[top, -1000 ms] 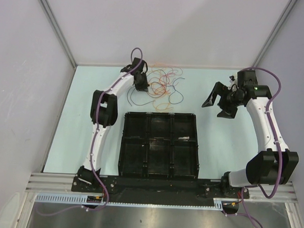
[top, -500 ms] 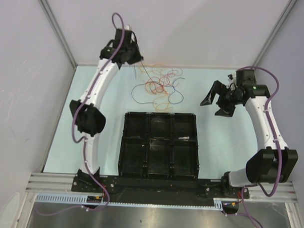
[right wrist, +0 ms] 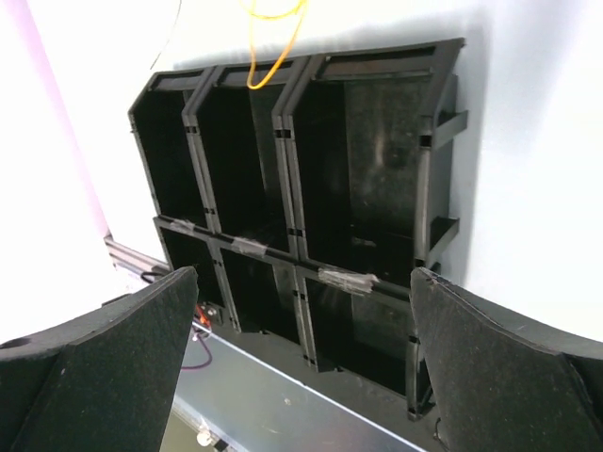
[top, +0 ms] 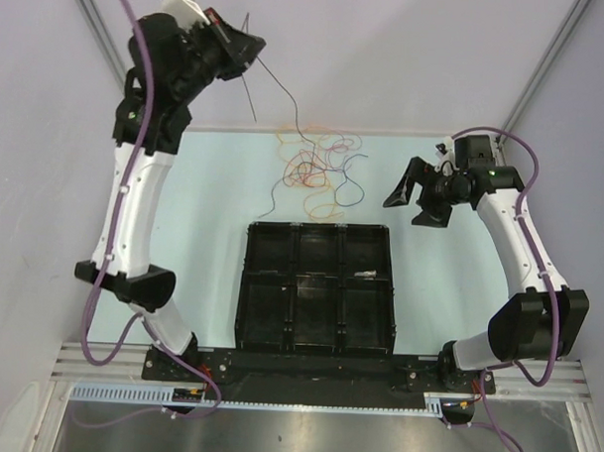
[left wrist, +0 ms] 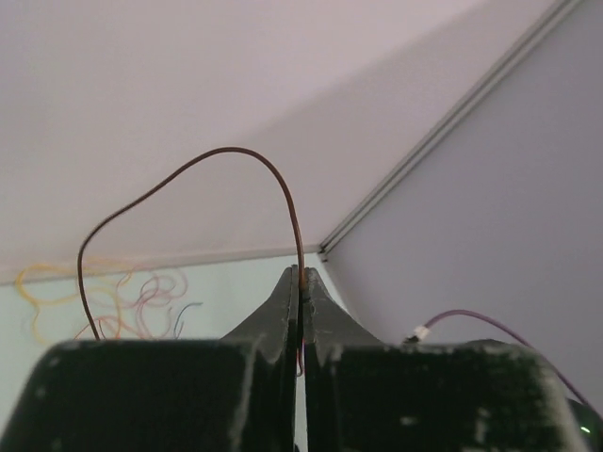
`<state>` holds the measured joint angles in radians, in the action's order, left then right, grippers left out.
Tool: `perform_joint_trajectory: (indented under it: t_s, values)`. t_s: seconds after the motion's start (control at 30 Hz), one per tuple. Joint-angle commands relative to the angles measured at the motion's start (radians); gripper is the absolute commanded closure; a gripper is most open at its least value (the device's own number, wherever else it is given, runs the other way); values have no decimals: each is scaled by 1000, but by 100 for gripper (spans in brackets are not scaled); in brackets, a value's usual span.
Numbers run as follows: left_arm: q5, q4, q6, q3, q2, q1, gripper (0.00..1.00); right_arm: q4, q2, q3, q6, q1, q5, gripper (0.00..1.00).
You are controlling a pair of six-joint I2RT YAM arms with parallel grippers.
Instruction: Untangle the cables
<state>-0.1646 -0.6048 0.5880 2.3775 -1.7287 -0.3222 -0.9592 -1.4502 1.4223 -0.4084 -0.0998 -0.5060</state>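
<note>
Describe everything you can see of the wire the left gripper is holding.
A thin dark reddish-brown wire, flexible-looking, pinched between the shut jaws of the left gripper, held high over the far left of the table. From the grip it arcs up and over in a smooth loop, then drops. A strand runs down to the loose tangle of cables lying on the table; whether it is free of them cannot be told.
</note>
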Motion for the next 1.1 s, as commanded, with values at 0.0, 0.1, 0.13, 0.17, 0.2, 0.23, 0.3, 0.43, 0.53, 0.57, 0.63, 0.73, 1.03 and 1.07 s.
perform_joint_trajectory:
  t_s: [0.0, 0.1, 0.13, 0.17, 0.2, 0.23, 0.3, 0.43, 0.53, 0.57, 0.63, 0.73, 1.03, 1.07]
  values:
    - [-90, 131, 32, 37, 136, 0, 100, 72, 10, 26, -36, -23, -71, 0]
    - [-139, 172, 67, 31, 181, 0, 100, 140, 30, 30, -76, -49, -138, 0]
    - [-154, 180, 87, 28, 188, 0, 100, 161, 33, 33, -90, -57, -190, 0]
    - [-185, 206, 101, 20, 195, 0, 100, 204, 33, 49, -125, -63, -215, 0]
    - [-202, 221, 116, 14, 208, 0, 100, 227, 31, 59, -144, -69, -235, 0]
    - [-214, 233, 125, 6, 215, 0, 100, 250, 28, 73, -159, -81, -274, 0]
    - [-225, 246, 137, -12, 225, 0, 100, 321, 27, 121, -213, -93, -305, 0]
    - [-245, 249, 151, -44, 236, 0, 100, 448, 30, 173, -247, -162, -330, 0]
    - [-248, 255, 162, -43, 244, -2, 100, 435, -8, 253, -159, -251, -293, 2]
    - [-245, 249, 162, -46, 247, 0, 100, 391, -21, 276, -121, -306, -270, 2]
    - [-237, 241, 162, -46, 247, 0, 100, 343, -45, 351, -34, -357, -165, 2]
    - [-225, 228, 167, -47, 253, 0, 100, 353, -68, 371, 0, -419, -91, 4]
    - [-181, 151, 180, -43, 279, 2, 100, 395, -98, 368, 203, -575, 179, 7]
    - [-185, 149, 187, -44, 279, 2, 100, 399, -102, 368, 224, -586, 204, 7]
